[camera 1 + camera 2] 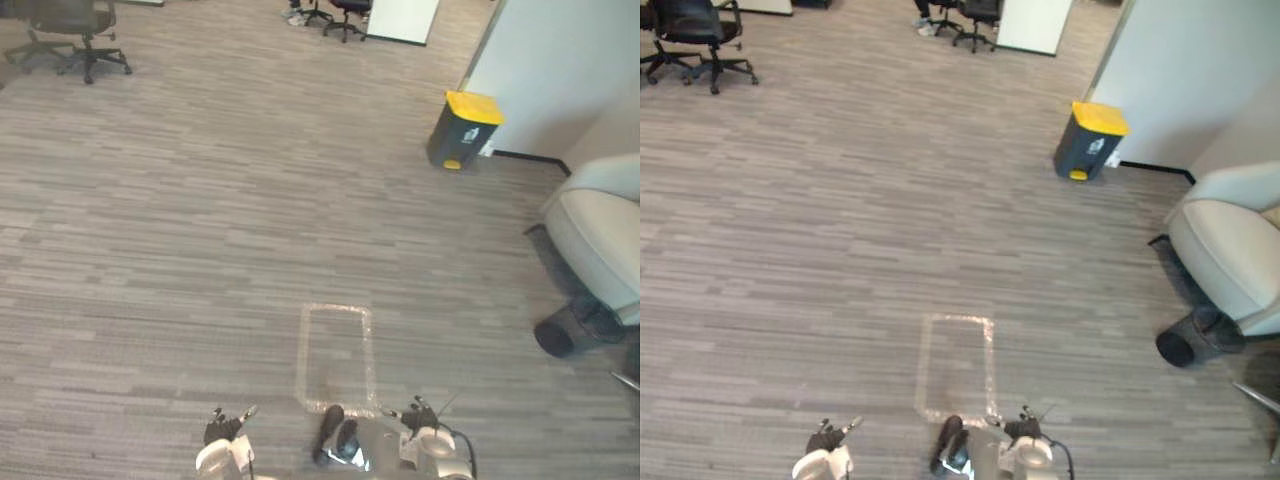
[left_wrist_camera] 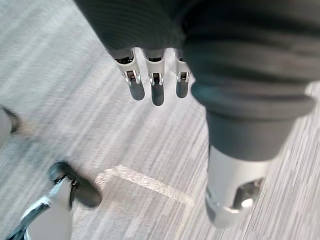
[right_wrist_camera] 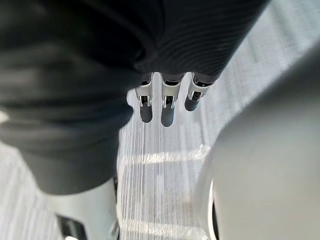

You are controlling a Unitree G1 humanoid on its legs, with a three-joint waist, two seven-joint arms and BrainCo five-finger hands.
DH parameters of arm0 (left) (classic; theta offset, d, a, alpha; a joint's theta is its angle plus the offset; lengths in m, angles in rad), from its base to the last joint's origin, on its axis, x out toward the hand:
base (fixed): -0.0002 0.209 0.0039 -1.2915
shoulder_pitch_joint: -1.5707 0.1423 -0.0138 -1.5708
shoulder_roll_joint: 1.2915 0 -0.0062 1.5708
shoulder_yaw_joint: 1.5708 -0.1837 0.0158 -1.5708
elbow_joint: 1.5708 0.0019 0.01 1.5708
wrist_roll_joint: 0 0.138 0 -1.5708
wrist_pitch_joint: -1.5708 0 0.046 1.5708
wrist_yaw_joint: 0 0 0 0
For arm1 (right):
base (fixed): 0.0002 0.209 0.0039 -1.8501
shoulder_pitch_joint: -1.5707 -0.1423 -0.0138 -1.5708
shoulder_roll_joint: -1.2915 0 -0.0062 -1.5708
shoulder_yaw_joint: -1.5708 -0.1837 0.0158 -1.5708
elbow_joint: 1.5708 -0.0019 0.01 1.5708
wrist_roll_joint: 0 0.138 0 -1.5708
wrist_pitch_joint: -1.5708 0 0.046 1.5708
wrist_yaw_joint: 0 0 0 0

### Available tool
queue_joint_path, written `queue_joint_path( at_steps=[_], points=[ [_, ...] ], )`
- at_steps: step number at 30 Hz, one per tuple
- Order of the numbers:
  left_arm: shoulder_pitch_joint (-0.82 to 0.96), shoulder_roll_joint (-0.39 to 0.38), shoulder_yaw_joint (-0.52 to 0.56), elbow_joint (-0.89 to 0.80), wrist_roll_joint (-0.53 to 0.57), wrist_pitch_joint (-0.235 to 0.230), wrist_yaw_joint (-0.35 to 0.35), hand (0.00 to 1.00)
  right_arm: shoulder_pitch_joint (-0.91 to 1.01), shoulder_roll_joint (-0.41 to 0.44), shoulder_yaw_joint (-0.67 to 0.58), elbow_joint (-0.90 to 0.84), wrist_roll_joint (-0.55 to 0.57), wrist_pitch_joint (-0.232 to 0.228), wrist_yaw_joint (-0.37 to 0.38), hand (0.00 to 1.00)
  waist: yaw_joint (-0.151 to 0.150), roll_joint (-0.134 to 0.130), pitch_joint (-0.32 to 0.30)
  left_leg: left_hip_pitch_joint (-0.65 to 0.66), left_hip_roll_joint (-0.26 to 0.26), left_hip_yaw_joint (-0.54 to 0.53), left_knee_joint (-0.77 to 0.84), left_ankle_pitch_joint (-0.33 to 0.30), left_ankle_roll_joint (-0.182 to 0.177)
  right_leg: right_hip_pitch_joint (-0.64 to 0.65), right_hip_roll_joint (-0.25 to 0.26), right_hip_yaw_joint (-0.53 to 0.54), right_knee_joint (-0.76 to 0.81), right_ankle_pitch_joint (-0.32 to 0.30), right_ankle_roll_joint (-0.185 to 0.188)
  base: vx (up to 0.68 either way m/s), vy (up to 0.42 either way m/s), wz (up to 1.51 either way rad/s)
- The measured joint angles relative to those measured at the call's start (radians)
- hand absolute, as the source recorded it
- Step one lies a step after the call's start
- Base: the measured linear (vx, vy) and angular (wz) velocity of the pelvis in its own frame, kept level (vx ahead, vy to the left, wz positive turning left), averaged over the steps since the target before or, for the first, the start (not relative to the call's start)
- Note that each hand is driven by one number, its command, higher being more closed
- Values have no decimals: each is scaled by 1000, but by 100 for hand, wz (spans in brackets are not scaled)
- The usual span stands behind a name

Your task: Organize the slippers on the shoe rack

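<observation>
Much open carpet floor (image 1: 200, 250) spreads ahead of the fingers, so there is wide room to walk forward and to the left. Where the slippers and the shoe rack stand I cannot tell from here, and that is the main risk: the robot may have to turn or step to find them, and a blind turn could carry it into something.

Far ahead and to the right of the right fingers, a pale wall (image 1: 560, 70) closes that corner. A pale armchair (image 1: 600, 235) stands well to the right of them, with a dark round object (image 1: 560, 335) on the floor at its near side. A wide swing or a sidestep to the right could catch either one. A grey bin with a yellow lid (image 1: 462, 130) sits by the wall, and a black office chair (image 1: 80, 35) stands far ahead to the left. Both are well apart from the hands.

Just ahead of the fingers, between the two hands, lies a taped rectangle (image 1: 336, 308), flat on the carpet and no obstacle.

The left hand (image 1: 222, 430) and right hand (image 1: 420, 414) hang low. Each has its fingers (image 2: 157, 92) straight, slightly apart and holding nothing, so nothing can be dropped.
</observation>
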Motion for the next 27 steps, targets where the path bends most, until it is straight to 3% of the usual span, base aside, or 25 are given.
queue_joint_path(
  at_steps=[1, 4, 7, 8, 9, 11, 12, 13, 14, 15, 16, 17, 18, 20, 21, 23, 24, 25, 27],
  points=[
    [8, 3, 4, -2, 0, 1, 0, 0, -8, 12, 27, 5, 0, 6, 1, 0, 12, 17, 3, -93, 41, 22, 195, 43, -1, 47, 28, 28, -25, -3, 2, 748, 112, -77],
    [21, 8, 4, -23, -1, 1, 2, 0, -23, 13, 89, 55, 3, 19, 3, 0, 42, 6, 20, -207, 112, 16, 352, 29, -7, 174, 51, 138, -53, -43, 22, 614, 32, -105],
    [17, 11, -15, -47, 0, -4, -1, 0, -41, 13, 94, 53, 4, 18, -1, 0, 54, -16, 31, -327, 125, -49, 202, -22, -16, 283, 33, 284, -101, -64, 50, 488, 150, -133],
    [17, 10, -19, -55, -1, -5, -5, 0, -47, 13, 91, 51, 6, 18, -4, 0, 55, -20, 33, -349, 112, -81, 63, -37, -31, 307, 18, 336, -105, -79, 74, 432, 260, -124],
    [16, 9, -26, -54, -2, -9, -8, 0, -47, 13, 90, 47, 6, 18, -7, 0, 52, -23, 35, -367, 77, -140, -72, -33, -35, 326, -1, 384, -99, -109, 101, 510, 357, -128],
    [15, 6, -28, -55, -3, -18, -17, 0, -46, 14, 92, 46, 6, 19, -8, 0, 53, -25, 38, -391, 37, -216, -151, -17, -33, 337, -17, 429, -80, -145, 123, 387, 304, -86],
    [13, 0, -28, -55, -5, -27, -17, 0, -46, 13, 92, 46, 6, 19, -7, 0, 54, -26, 39, -394, 12, -290, -230, 27, -41, 343, -33, 482, -40, -197, 160, 427, 372, -126],
    [19, -5, -25, -55, -13, -29, -17, 0, -39, 13, 95, 48, 4, 20, -6, 0, 65, -14, 34, -384, 29, -256, -220, 131, -64, 348, -28, 559, 21, -266, 192, 342, 300, -140],
    [18, -1, -22, -55, -14, -28, -17, 0, -39, 13, 106, 52, 3, 21, -2, 0, 74, -18, 35, -382, 26, -228, -196, 101, -57, 349, -34, 585, 39, -282, 203, 520, 471, -162],
    [18, 8, -17, -55, -12, -28, -18, 0, -23, 11, 114, 48, 2, 21, -2, 0, 79, -58, 11, -365, 24, -140, -172, 51, -31, 343, -79, 650, 63, -293, 235, 409, 396, -124],
    [18, 9, -14, -55, -12, -28, -17, 0, -20, 12, 114, 43, 1, 20, -2, 0, 79, -59, 10, -356, 30, -105, -163, 37, -13, 339, -92, 656, 73, -287, 250, 756, 852, -336],
    [18, 11, -21, -51, -10, -25, -16, 0, -30, 12, 121, 45, -15, 18, 2, 0, 102, -65, 8, -235, 94, 89, -224, 7, 16, 219, -182, 446, 241, -251, 316, 529, 722, -314],
    [18, 14, -27, -32, -10, -26, -16, 0, -28, 12, 121, 45, -37, 18, 3, 0, 101, -48, 11, -195, 104, 117, -259, 8, 17, 208, -205, 355, 245, -248, 310, 424, 649, -317],
    [18, 15, -27, -21, -10, -26, -16, 0, -9, 11, 119, 46, -38, 19, 4, 0, 95, -48, 12, -148, 109, 137, -292, 8, 17, 208, -219, 263, 217, -241, 296, 95, 184, -82],
    [6, 19, -22, -10, -12, -26, -15, 0, 1, 10, 106, 45, -39, 19, 5, 0, 89, -48, 12, -114, 116, 173, -335, 7, 19, 204, -242, 164, 186, -239, 294, 71, 82, -56],
    [-5, 19, -20, 13, -14, -25, -15, 0, -4, 7, 92, 48, -39, 17, 6, 0, 99, -35, 15, -79, 138, 239, -393, 14, 23, 158, -247, 72, 167, -228, 293, 26, 60, -104],
    [-1, 30, -38, 28, -14, -26, -18, 0, -28, 3, 95, 64, -44, 17, 7, 0, 100, -23, 22, -42, 150, 286, -442, 32, 12, 136, -245, -19, 108, -189, 275, -30, 45, -120],
    [-1, 43, -58, 37, -12, -26, -19, 0, -30, 3, 96, 72, -49, 16, 8, 0, 92, -23, 22, -32, 150, 295, -456, 38, 5, 130, -243, -46, 78, -162, 262, -30, 23, -85],
    [-1, 76, -95, 55, -9, -25, -27, 0, -22, 1, 89, 91, -77, 9, 8, 0, 54, -51, 20, -19, 123, 293, -464, 44, -5, 135, -240, -22, -11, -64, 242, 31, -102, 0]
  ],
)
